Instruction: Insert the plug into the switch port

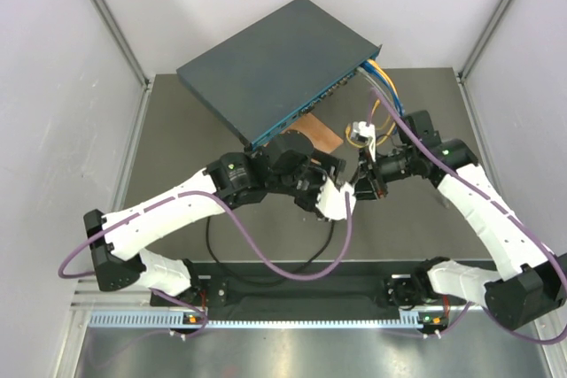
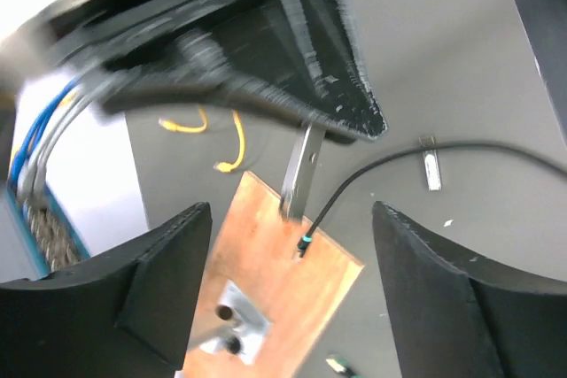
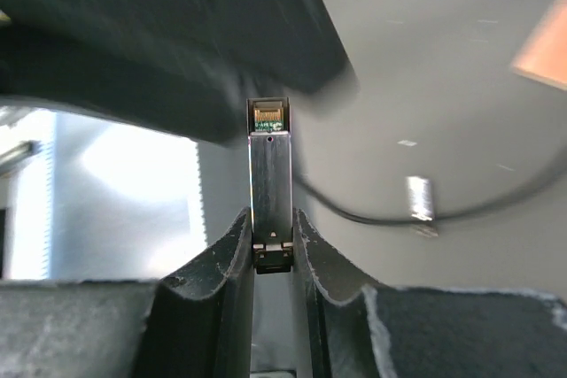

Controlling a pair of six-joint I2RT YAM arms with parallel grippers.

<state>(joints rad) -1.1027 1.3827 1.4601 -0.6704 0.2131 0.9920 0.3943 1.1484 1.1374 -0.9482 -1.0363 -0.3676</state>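
Observation:
The switch [image 1: 270, 64] is a flat dark blue-grey box at the back, and its ports [image 1: 330, 92] run in a row along the teal front face. A thin black cable [image 2: 372, 170] ends in the small dark plug [image 2: 306, 241], which rests on the brown board [image 2: 266, 272]. My left gripper [image 2: 292, 285] stands open over the board, its fingers high above the plug and apart from it. My right gripper [image 3: 270, 219] is shut on a silver-black stick [image 3: 268, 170], held tilted well above the table.
Blue and yellow cables [image 1: 383, 86] run from the switch's right end. A small silver piece [image 2: 431, 165] lies on the grey table beside the black cable. The cable loops back toward the near edge [image 1: 266, 258]. A tiny green-tipped part [image 2: 341, 365] lies below the board.

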